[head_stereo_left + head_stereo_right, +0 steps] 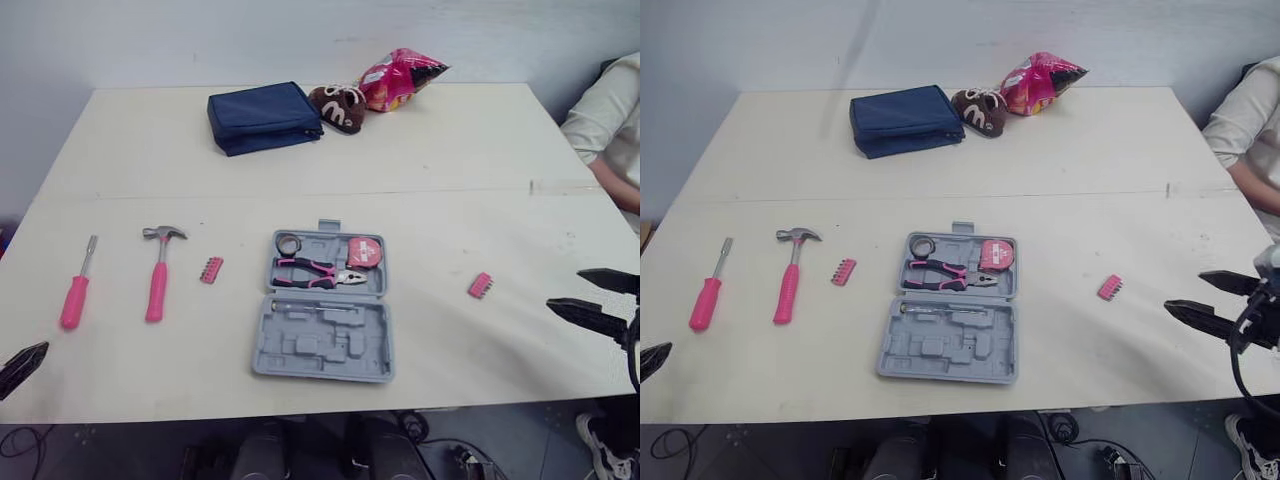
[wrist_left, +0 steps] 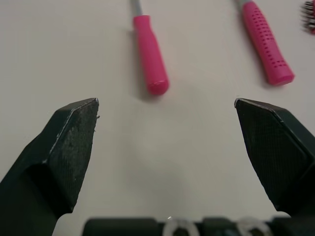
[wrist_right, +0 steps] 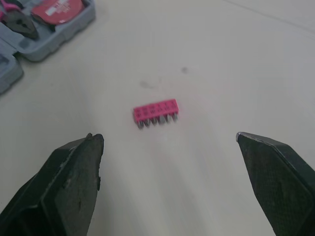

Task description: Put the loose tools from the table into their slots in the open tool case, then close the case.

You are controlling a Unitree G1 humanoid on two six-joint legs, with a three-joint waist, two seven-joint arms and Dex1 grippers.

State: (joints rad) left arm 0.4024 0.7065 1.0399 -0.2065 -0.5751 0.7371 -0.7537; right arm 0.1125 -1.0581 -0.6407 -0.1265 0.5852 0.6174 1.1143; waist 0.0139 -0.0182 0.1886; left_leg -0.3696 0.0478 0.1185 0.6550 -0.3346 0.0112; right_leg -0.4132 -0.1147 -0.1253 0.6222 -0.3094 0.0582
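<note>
Lying open at desk centre: grey case point(image 1: 323, 345), far half holding pliers point(image 1: 312, 272), a red tape measure point(image 1: 364, 251) and a small ring point(image 1: 289, 243); near half showing mostly bare moulded slots. Loose on the desk point(image 1: 480, 160) left of the case, from nearest it to farthest: left bit strip point(image 1: 211, 270), hammer point(image 1: 158, 278), screwdriver point(image 1: 75, 292), the last two with pink handles pointing near. Right of the case, well apart from it: right bit strip point(image 1: 480, 285).

Left claw point(image 2: 167, 104) released, fingers spread wide, at the near left edge, just short of the screwdriver handle, touching nothing. Right claw point(image 3: 167, 136) likewise released, fingers wide, at the right edge, facing the right bit strip, apart from it.

Along the far side: blue pouch point(image 1: 262, 117), brown plush point(image 1: 338, 107), pink snack bag point(image 1: 400, 78). At the far right: a person's sleeve point(image 1: 612, 115).
</note>
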